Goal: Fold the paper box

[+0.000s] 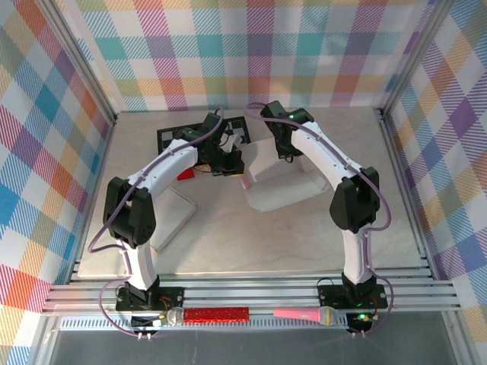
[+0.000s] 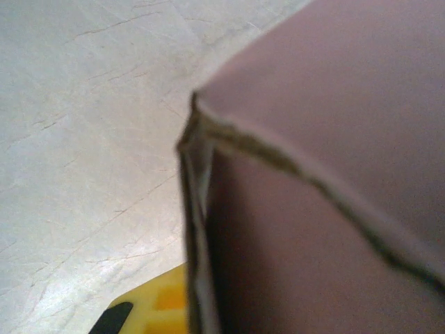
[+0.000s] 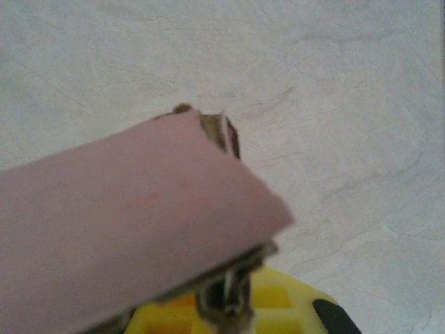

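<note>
Jaws on both my grippers are closed. My left gripper is at the left edge of the paper box and my right gripper is at its far edge, each apparently pinched on a cardboard flap. The pale marbled table takes up most of the overhead frame, with plaid walls on three sides. The paper box lies a little right of centre, white and partly flattened, and both my arms arch in towards it. On my left wrist camera its cardboard takes up the right half of the frame, one raw edge running down beside my yellow finger at the bottom. On my right wrist camera a flap crosses from the lower left, its edge ending at my yellow finger. A white sheet lies left of centre under my left arm. A black mat sits upper left of centre, and a small red object is just below it. Along the bottom rail lie a red glitter stick and a pink microphone.
</note>
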Robot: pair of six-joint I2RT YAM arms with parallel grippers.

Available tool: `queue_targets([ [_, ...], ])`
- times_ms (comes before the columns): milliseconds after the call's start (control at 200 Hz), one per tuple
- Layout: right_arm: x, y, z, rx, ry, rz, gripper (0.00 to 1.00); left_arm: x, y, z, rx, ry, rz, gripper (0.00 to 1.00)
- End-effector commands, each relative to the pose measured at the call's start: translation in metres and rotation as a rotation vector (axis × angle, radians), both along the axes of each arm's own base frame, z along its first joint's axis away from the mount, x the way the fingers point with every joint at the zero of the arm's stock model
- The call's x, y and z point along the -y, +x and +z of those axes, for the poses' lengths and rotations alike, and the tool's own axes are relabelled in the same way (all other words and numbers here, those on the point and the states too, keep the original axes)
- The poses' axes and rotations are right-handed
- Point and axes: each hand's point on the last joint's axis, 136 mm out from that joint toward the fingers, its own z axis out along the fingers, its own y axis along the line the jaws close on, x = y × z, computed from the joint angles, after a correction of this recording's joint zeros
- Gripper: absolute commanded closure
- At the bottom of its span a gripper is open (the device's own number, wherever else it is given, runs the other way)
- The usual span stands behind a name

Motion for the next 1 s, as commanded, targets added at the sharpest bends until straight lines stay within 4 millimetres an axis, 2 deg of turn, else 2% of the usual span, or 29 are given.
queue_targets([
  [0,0.006,-0.01,0.003,0.016,-0.001,-0.051,1.0,0.001,-0.004,-0.008,-0.02,0.008,0.002,1.0],
  [280,0.003,-0.073,-0.032,-0.01,0.006,-0.106,1.0,-0.023,-0.015,-0.071,-0.024,0.181,0.177,0.98],
  [410,-0.004,-0.093,-0.046,-0.026,0.004,-0.12,1.0,-0.03,-0.017,-0.097,0.017,0.27,0.238,0.95],
  [550,-0.007,-0.099,-0.059,-0.053,-0.022,-0.127,1.0,-0.035,-0.012,-0.112,0.052,0.31,0.308,0.91],
  [750,-0.007,-0.097,-0.061,-0.055,-0.034,-0.108,1.0,-0.038,-0.003,-0.113,0.091,0.334,0.322,0.84],
  [885,-0.01,-0.095,-0.062,-0.062,-0.041,-0.104,1.0,-0.037,0.003,-0.117,0.093,0.357,0.313,0.85],
  [995,-0.011,-0.094,-0.062,-0.067,-0.043,-0.104,1.0,-0.039,0.006,-0.115,0.109,0.373,0.324,0.91],
])
